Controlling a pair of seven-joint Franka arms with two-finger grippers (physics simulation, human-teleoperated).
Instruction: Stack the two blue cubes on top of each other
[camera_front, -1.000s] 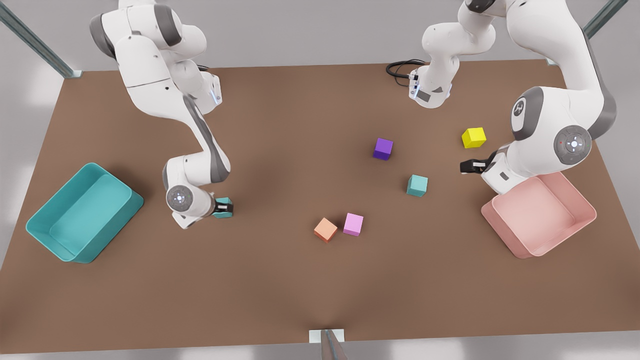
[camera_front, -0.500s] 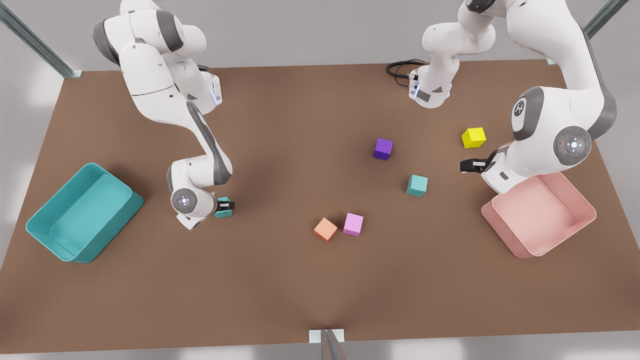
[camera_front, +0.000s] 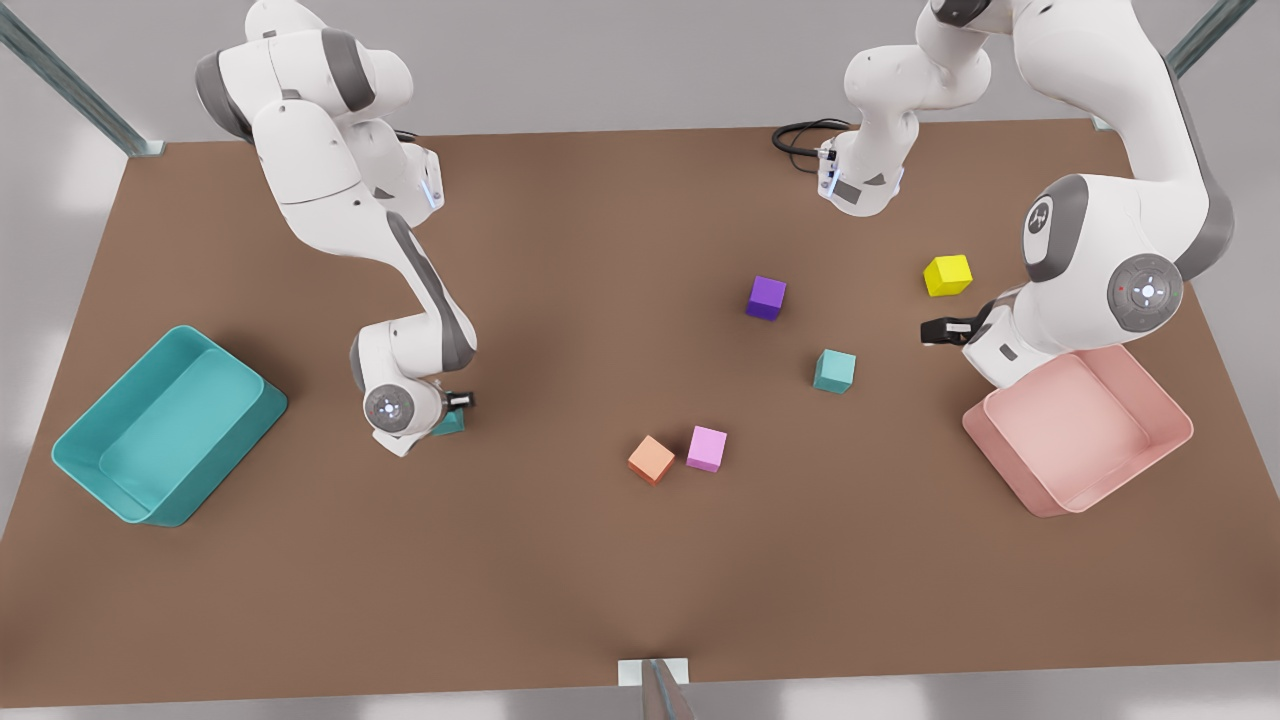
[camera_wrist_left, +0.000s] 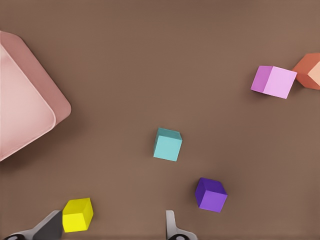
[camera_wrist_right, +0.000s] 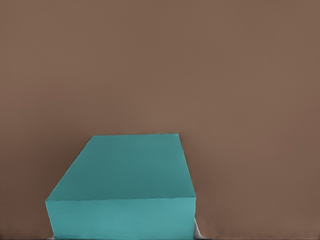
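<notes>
One blue cube rests on the brown table, also seen in the left wrist view. The other blue cube sits at the front view's left, mostly hidden under the right arm's wrist. My right gripper is shut on it. In the right wrist view this cube looms close, with a sliver of fingertip against its side. My left gripper hangs open at the front view's right, apart from the free cube. Its fingers are spread wide.
A purple cube, a yellow cube, a pink cube and an orange cube lie around the table's middle. A teal bin stands at the front view's left and a pink bin at its right.
The right arm's wrist has shifted toward the front view's right and now covers most of the held blue cube. The left arm has not moved.
</notes>
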